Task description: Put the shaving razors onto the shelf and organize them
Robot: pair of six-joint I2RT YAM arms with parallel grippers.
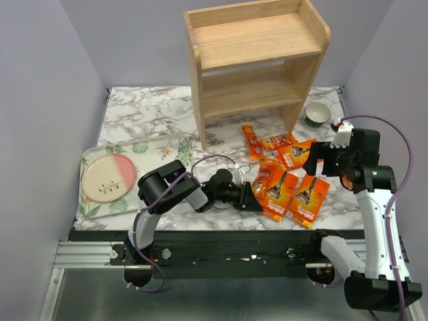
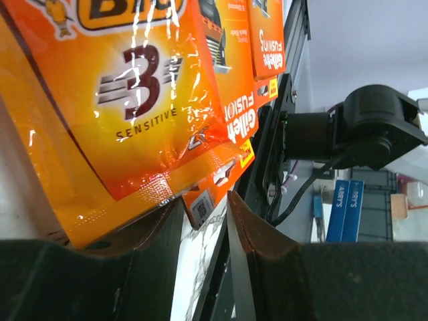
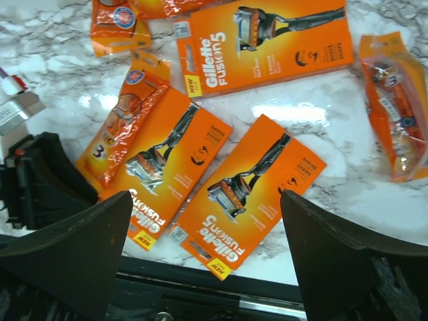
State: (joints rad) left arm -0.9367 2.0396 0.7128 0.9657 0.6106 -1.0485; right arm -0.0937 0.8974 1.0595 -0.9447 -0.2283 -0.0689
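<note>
Orange flat razor packs [image 1: 287,184] all lie on white marble tabletop [image 1: 154,110], none on light-wood two-tier shelf [image 1: 251,40]; whole job left. My left gripper [image 2: 206,200] part-open astride pack corner, not pinching; right gripper [image 3: 206,195] spread wide above packs.

Black-jointed arms [image 1: 167,190] with white links carry purple cables [image 1: 405,148].

The top external view looks down from high above and behind across the whole table [image 1: 147,107], the left wrist view lies low and pressed close against the shaving razors [image 2: 134,100], and the right wrist view looks down on those same packs from higher.
</note>
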